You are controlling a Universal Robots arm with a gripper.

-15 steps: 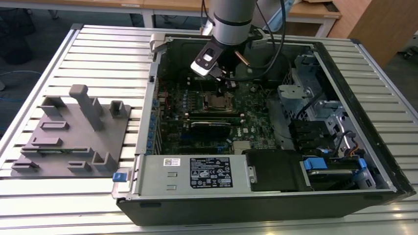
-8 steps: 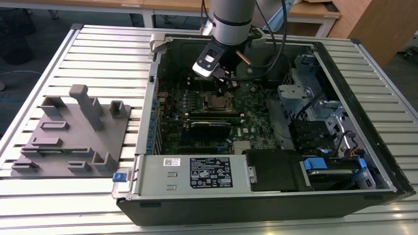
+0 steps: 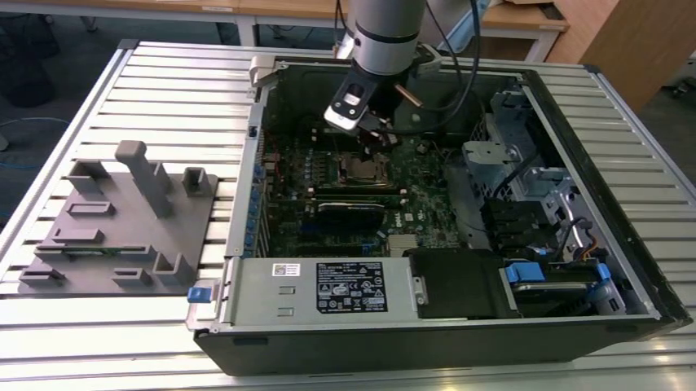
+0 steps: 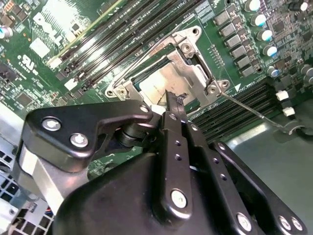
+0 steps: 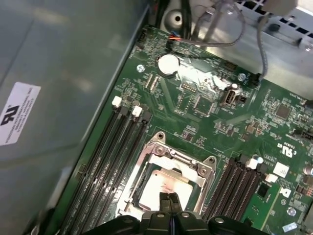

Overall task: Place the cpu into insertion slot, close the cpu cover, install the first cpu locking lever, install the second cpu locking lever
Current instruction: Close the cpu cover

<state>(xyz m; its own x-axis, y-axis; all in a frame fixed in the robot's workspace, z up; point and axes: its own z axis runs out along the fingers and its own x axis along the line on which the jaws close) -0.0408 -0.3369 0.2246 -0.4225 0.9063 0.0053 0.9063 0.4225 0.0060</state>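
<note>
Grey slatted metal table (image 3: 109,90): carries a fixture and an open computer case.
Fixture (image 3: 114,236): grey moulded block with upright pegs, at the exterior view's left, beside the case.
Computer case (image 3: 435,346): lies on its side, open upward. It holds a labelled power supply (image 3: 326,287) along the near edge, the green motherboard (image 3: 425,195) in the middle and a drive cage (image 3: 533,195) toward the exterior view's right.
Insertion slot (image 3: 363,169): sits on the motherboard, between banks of long black memory slots (image 5: 112,156).
Cpu (image 5: 164,183): seated in the slot, lying flat with its metal top up and its edges square to the socket.
Cpu cover (image 5: 178,159): lowered around the cpu, its window showing the chip.
Locking lever (image 4: 249,108): thin wire rod reaching out from a cover corner, across the neighbouring memory slots.
Gripper (image 4: 172,98): over the socket, fingers pressed together with nothing between them. The tips point down at the cpu's edge, and contact cannot be told.
</note>
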